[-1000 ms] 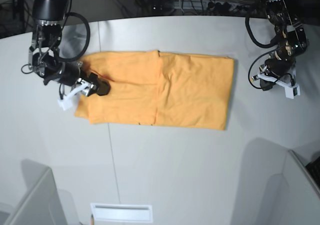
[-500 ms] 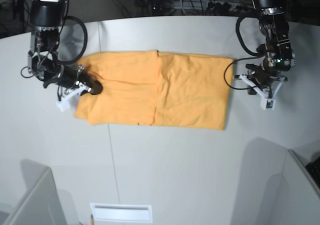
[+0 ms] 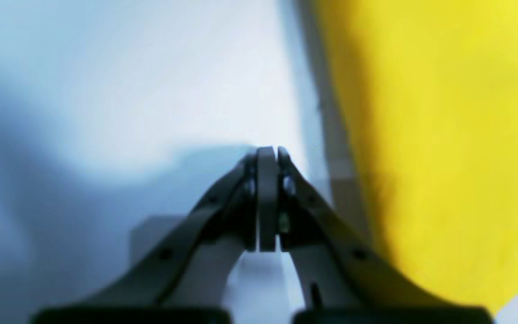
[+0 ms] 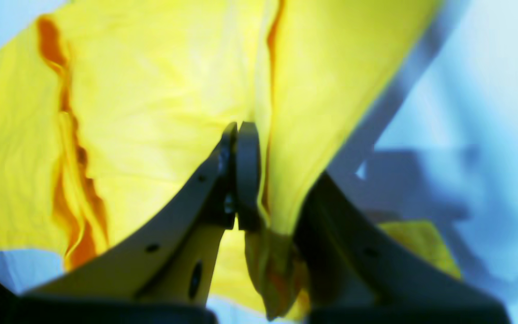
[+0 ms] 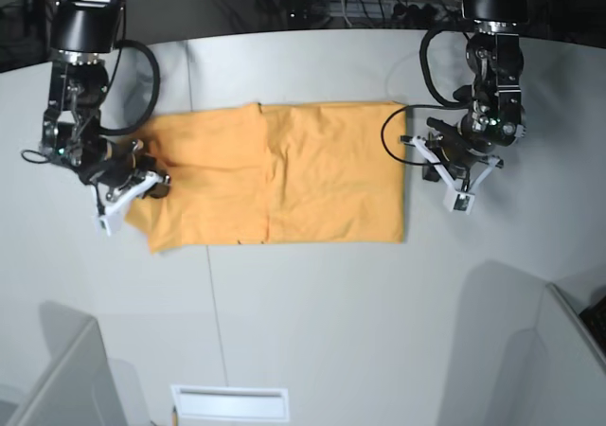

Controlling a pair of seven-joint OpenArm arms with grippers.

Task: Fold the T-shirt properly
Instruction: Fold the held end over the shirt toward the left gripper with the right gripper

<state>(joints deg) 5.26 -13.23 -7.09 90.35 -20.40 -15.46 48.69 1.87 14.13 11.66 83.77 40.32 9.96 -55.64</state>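
Your right gripper, at 9 o'clock in the base view, has its jaws pinched on a fold of the T-shirt, while your left gripper, at 3 o'clock, hangs with jaws pressed together, holding nothing.

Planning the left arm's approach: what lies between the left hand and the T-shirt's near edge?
Only bare grey table. In the base view the shut left hand sits just off the T-shirt; the left wrist view shows a strip of bare table between them.
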